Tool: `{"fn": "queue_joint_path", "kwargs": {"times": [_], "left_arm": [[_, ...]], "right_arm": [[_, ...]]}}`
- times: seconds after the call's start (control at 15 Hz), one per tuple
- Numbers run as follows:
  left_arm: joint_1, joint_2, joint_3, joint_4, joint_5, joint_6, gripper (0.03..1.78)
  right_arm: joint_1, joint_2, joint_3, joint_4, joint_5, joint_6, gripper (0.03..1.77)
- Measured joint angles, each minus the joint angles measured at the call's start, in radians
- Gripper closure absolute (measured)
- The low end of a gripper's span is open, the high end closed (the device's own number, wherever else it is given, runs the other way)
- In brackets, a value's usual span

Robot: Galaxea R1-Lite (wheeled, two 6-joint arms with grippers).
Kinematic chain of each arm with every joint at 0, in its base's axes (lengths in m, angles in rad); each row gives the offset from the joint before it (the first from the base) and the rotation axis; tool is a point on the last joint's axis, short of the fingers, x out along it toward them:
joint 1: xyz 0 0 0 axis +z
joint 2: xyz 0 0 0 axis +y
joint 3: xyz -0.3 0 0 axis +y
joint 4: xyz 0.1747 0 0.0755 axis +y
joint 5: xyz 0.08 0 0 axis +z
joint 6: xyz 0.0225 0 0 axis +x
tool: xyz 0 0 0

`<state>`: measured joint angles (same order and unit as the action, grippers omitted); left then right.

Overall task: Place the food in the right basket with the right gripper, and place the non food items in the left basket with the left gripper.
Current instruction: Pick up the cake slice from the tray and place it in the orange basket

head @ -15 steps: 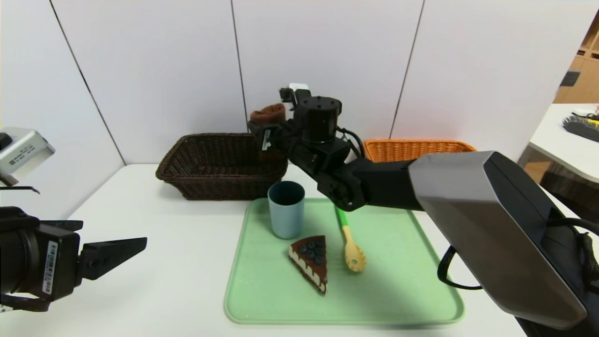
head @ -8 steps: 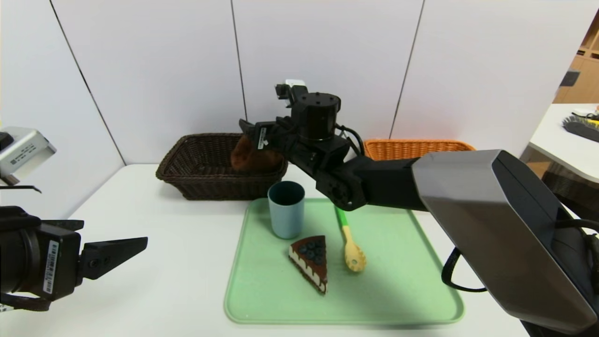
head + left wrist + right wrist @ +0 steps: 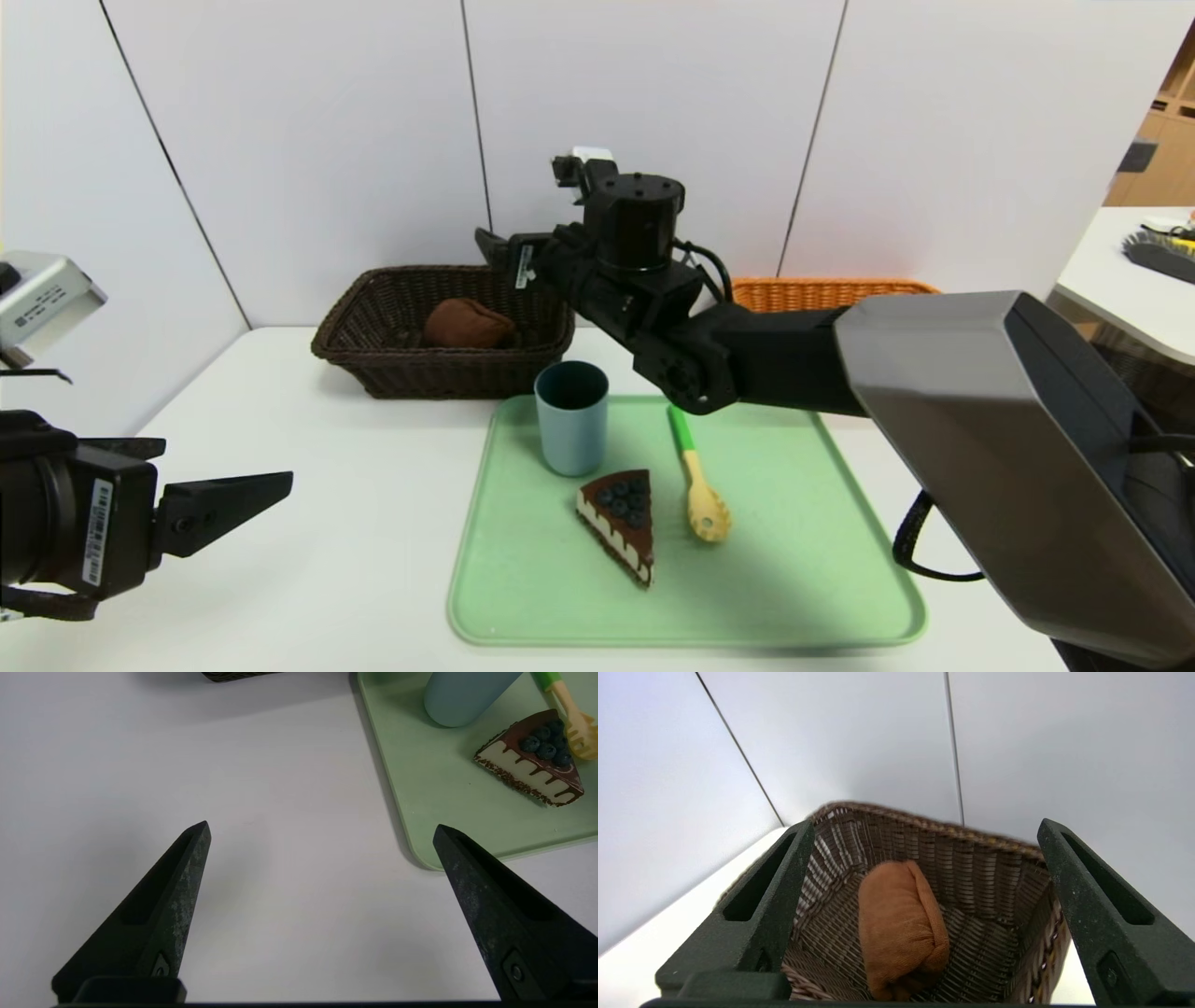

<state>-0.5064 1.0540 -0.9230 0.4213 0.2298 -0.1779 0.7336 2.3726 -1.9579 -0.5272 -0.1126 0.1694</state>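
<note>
Head view: right claw point(image 3: 504, 257) open above dark basket point(image 3: 373, 350); brown cloth point(image 3: 467, 324) inside; left claw point(image 3: 322, 868) open, parked.

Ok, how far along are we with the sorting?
Done: one brown cloth lies in the dark basket, the left one, where non-food belongs; food belongs in the orange basket, whose inside is hidden. In hand: nothing; the right hand hangs open above the dark basket and the left hand is open over the table. Left: the cake slice, cup and spoon, all on the green tray.
</note>
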Motion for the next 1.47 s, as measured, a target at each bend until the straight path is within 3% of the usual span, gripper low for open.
{"fn": "queue_joint_path", "kwargs": {"times": [0.13, 0.33, 0.6, 0.8, 1.0, 1.13, 1.47], "left_arm": [[0.000, -0.004, -0.004, 0.000, 0.000, 0.001, 0.12], [0.000, -0.018, -0.003, 0.002, -0.001, 0.000, 0.12], [-0.005, -0.025, -0.004, 0.000, -0.001, -0.001, 0.12], [-0.025, -0.027, -0.004, -0.018, -0.001, -0.005, 0.12], [-0.029, -0.027, -0.001, -0.020, -0.021, -0.008, 0.12], [-0.029, -0.028, 0.002, -0.020, -0.026, -0.010, 0.12], [-0.029, -0.039, 0.006, -0.019, -0.028, -0.011, 0.12]], "right_arm": [[0.009, -0.068, 0.000, 0.086, -0.006, 0.000, 0.13], [0.028, -0.236, 0.000, 0.376, -0.027, 0.000, 0.12], [0.055, -0.420, 0.000, 0.858, -0.134, 0.013, 0.11], [0.073, -0.497, 0.000, 1.187, -0.202, 0.098, 0.11], [0.096, -0.516, 0.000, 1.486, -0.190, 0.272, 0.11], [0.111, -0.491, 0.000, 1.613, -0.142, 0.379, 0.11], [0.166, -0.397, 0.000, 1.680, -0.083, 0.514, 0.11]]}}
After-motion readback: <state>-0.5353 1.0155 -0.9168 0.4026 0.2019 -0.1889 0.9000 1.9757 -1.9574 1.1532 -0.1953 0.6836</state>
